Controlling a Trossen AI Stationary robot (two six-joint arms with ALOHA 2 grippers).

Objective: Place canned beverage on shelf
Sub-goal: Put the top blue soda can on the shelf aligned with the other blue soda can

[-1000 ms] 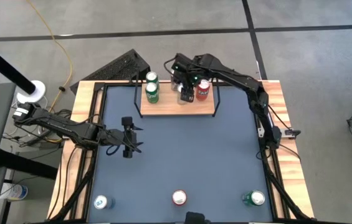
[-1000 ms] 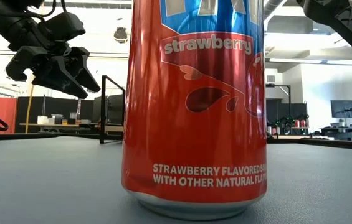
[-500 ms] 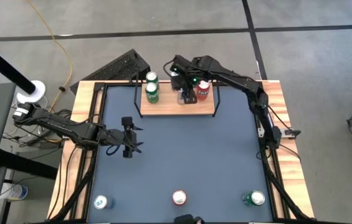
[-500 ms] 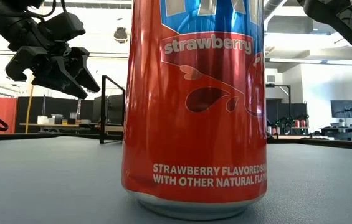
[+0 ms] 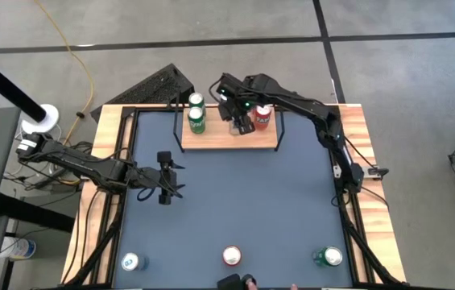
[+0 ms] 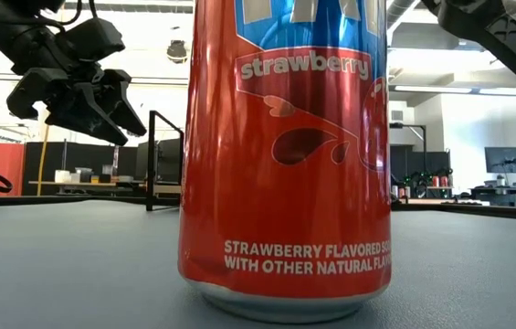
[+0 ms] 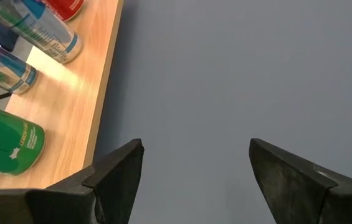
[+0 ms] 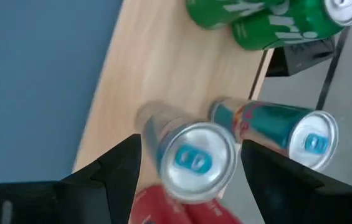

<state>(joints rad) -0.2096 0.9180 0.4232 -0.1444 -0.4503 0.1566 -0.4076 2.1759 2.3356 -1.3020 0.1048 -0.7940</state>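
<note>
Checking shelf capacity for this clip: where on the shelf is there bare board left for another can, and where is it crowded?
The shelf is bare along its front edge and in the middle, between the two green cans at one end and the right gripper. It is crowded beside the red can, where the right gripper hovers over two slim cans.

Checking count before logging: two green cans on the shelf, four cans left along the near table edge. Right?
Not quite: the two green cans are on the shelf, but the high view shows three cans along the near edge, not four: blue, red, green.
</note>
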